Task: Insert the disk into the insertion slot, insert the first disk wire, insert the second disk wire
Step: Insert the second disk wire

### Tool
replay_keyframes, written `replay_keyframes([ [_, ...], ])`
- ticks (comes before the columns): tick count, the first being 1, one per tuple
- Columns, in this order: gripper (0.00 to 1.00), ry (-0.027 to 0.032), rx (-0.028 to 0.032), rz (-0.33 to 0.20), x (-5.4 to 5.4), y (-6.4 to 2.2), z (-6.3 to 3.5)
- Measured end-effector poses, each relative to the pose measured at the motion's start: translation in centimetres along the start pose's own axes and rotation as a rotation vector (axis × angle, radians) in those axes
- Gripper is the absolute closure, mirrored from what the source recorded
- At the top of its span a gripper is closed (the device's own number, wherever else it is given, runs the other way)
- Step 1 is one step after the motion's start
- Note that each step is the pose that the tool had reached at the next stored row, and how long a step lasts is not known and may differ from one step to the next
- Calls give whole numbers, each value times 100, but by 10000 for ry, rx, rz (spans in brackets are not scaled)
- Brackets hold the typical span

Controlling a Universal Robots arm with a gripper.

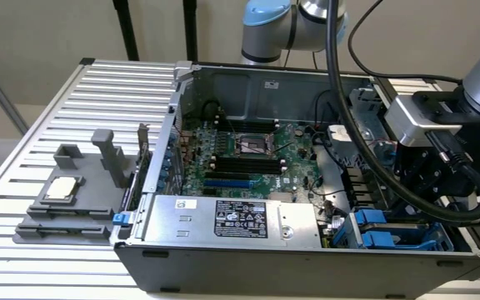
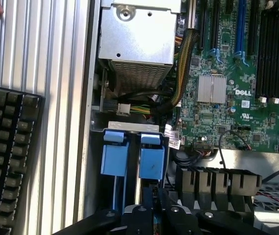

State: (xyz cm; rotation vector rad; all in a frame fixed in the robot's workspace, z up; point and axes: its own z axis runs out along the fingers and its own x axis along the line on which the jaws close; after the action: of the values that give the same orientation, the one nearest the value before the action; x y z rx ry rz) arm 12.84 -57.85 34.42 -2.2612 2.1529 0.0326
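While the arm holds still w/ fingers (image 2: 155,208) slightly apart, they hover over the insertion slot (image 2: 135,161).

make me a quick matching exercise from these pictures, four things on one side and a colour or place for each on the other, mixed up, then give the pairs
Things:
1. power supply box
2. processor socket
3. drive carrier tabs
4. keyboard

Descriptions:
A. bright blue, side by side in the drive cage
B. black keys, lying outside the case on the slatted table
C. silver metal with a black label, at the case's near edge in the exterior view
D. square, in the middle of the green motherboard

Pairs: 1-C, 2-D, 3-A, 4-B
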Motion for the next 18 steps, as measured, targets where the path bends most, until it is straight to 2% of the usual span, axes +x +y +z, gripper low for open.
replay_keyframes([
  [12, 84, -52, 3, 1, 0, 3, 17],
  [18, 84, -57, 3, 0, -2, 2, 17],
])
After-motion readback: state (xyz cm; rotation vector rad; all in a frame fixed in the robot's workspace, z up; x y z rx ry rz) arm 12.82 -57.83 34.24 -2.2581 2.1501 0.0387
